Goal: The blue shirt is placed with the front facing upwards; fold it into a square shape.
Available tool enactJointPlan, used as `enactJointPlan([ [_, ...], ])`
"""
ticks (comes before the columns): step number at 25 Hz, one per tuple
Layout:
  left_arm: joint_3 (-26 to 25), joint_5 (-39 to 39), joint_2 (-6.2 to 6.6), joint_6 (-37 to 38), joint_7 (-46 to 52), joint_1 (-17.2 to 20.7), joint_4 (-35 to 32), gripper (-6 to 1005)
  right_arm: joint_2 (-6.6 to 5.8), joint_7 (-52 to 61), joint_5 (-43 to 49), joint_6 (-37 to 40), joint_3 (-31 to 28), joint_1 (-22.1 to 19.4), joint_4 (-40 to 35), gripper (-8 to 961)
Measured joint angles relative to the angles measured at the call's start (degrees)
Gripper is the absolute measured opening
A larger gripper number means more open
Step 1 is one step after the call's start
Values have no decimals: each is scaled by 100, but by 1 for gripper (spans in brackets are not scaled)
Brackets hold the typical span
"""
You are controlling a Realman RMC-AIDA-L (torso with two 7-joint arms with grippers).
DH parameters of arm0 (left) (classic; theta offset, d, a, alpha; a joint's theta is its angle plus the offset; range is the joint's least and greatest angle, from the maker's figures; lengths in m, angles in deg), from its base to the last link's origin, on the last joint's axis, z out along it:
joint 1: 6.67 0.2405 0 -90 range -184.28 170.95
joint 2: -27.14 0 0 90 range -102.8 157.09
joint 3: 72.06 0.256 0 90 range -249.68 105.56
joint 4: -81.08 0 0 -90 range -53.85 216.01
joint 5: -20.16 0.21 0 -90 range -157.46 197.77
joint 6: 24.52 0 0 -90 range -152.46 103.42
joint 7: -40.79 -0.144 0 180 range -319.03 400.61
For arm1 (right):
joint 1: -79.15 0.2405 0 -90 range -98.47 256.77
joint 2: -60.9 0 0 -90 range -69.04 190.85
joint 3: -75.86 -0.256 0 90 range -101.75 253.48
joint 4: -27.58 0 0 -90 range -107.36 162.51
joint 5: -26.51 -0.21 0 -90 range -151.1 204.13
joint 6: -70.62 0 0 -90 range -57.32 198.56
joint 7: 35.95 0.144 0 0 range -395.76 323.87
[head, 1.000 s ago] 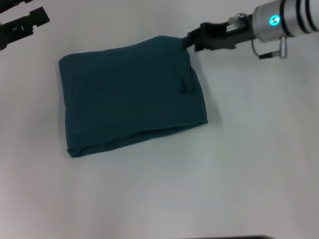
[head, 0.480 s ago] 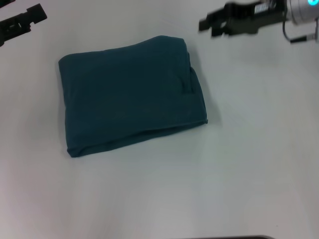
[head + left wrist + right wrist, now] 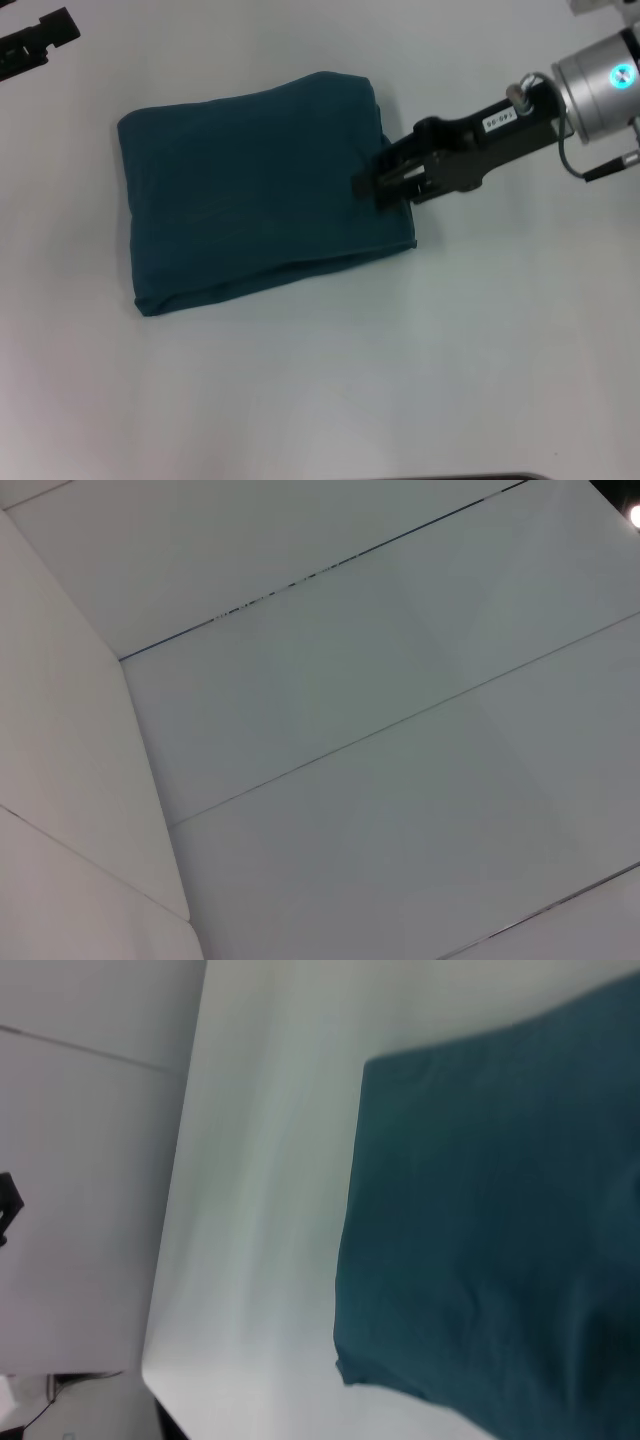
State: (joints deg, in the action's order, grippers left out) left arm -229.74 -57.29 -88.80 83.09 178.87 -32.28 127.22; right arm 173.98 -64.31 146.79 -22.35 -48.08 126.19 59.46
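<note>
Since the blue shirt (image 3: 260, 190) already lies as a compact, roughly square packet a bit left of centre on the white bench (image 3: 480, 350), I'd say the folding itself is basically done and this is the tidy-up stage. No lettering shows, just plain teal cloth with layered edges along its near side.

The right claw (image 3: 372, 180) sits at the packet's right edge, tips hovering well above the cloth where a little pucker shows. Its fingers are partly spread, not pinched together or gripping fabric, though the black tips blur into the dark cloth. The arm comes in from the upper right, forearm angled down toward the shirt, the claw stretched out long and low.

The left claw (image 3: 35, 45) is parked way off at the far left corner, well apart from the shirt, and it's open.

Next move, my guess: either press or nudge that right edge flat, or back away without dragging the top layer and wrecking the square.
</note>
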Motion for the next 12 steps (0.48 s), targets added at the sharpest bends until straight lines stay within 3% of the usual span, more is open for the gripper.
enactJointPlan([
  [12, 20, 14, -24, -45, -20, 1, -41, 782, 177, -11, 629, 972, 212, -11, -417, 479],
])
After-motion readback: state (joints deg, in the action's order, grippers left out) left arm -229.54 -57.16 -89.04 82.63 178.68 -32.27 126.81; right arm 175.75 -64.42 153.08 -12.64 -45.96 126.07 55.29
